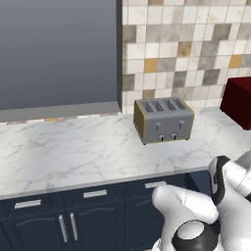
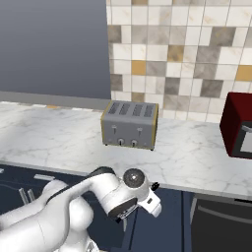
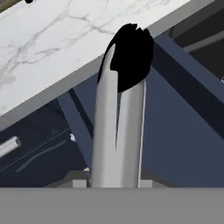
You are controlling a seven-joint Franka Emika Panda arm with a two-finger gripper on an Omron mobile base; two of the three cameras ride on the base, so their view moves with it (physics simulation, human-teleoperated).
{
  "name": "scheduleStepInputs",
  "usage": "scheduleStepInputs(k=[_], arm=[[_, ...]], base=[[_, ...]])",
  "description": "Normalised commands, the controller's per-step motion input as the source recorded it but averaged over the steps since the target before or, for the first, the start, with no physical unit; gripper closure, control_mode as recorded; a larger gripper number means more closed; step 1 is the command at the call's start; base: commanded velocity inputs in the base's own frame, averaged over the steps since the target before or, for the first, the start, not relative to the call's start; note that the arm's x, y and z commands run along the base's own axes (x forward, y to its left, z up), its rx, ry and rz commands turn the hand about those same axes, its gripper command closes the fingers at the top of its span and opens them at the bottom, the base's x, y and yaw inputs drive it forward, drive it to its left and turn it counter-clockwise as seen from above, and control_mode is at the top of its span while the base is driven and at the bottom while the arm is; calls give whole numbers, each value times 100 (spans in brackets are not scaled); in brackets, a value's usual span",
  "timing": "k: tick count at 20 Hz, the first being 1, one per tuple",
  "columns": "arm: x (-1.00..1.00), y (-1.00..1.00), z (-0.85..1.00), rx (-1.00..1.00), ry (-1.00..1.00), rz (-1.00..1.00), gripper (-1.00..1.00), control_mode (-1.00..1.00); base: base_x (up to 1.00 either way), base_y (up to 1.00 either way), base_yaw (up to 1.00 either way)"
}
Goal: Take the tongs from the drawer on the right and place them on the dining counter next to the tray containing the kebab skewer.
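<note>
Tongs (image 3: 118, 127) rise straight up the middle of the hand view from between the hand's (image 3: 114, 183) two finger tips, which stand at the bottom edge on either side of them; the hand is clamped on the tongs near their lower end. Here they look different from plain black: two long pale grey metal arms lie close together with a thin slit between them, and they end in a broad black tip (image 3: 130, 54) with a ragged upper edge. That black tip overlaps the edge of the marble surface (image 3: 52, 48) in the picture, with the inside of an open navy drawer behind the arms. At the left of the hand view the end of a silver bar handle (image 3: 9, 145) shows against a dark navy panel; I cannot tell whether that panel is the drawer.

From the left base view the white arm (image 1: 196, 211) bends low in front of the navy cabinets, below the surface edge; short horizontal silver handles (image 1: 94, 194) mark a row of shallow drawer fronts under the worktop. A grey four-slot toaster (image 1: 163, 119) with brass-coloured sides stands on the marble surface (image 1: 63, 152), and a dark red appliance (image 1: 238, 102) sits at the right edge. In the right base view the arm's wrist (image 2: 129, 194) hangs just under the surface edge, in front of the toaster (image 2: 130, 124).
</note>
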Motion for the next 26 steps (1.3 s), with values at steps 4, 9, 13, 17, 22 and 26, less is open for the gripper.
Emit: scheduleStepInputs(k=[4, 9, 13, 17, 22, 26], arm=[[6, 79, 100, 0, 0, 0, 100, -100], [9, 100, 100, -3, 2, 0, 100, -100], [38, 95, 100, -1, 1, 0, 100, -100], [41, 79, 100, 0, 4, 0, 100, -100], [26, 49, 65, -1, 11, 0, 100, -100], [0, 0, 0, 0, 0, 0, 100, -100]], base=[[0, 0, 0], [0, 0, 0], [0, 0, 0], [0, 0, 0], [0, 0, 0], [0, 0, 0]])
